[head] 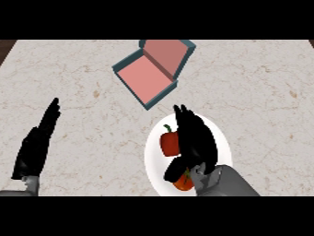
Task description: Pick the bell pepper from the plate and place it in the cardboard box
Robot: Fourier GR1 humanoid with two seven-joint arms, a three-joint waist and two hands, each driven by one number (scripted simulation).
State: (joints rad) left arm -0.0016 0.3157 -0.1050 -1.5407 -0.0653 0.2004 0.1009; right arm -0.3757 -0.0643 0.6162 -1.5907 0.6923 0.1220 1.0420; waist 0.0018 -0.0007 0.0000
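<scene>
A red bell pepper (169, 144) with a short stem lies on the left part of a white plate (220, 148) at the counter's near middle. My right hand (196, 138) hovers over the plate just right of the pepper, its fingers straight and pointing away from me, its thumb (176, 168) below the pepper. The hand is open and not curled round the pepper. It hides the plate's middle. The cardboard box (144, 76) lies open beyond the plate, teal outside and pink inside, its lid (166, 52) folded back. My left hand (35, 144) rests open at the left.
An orange-red patch (183, 182) shows on the plate's near side, partly under my right wrist; I cannot tell what it is. The pale marble counter (268, 92) spreads to both sides, with dark edges at the far corners.
</scene>
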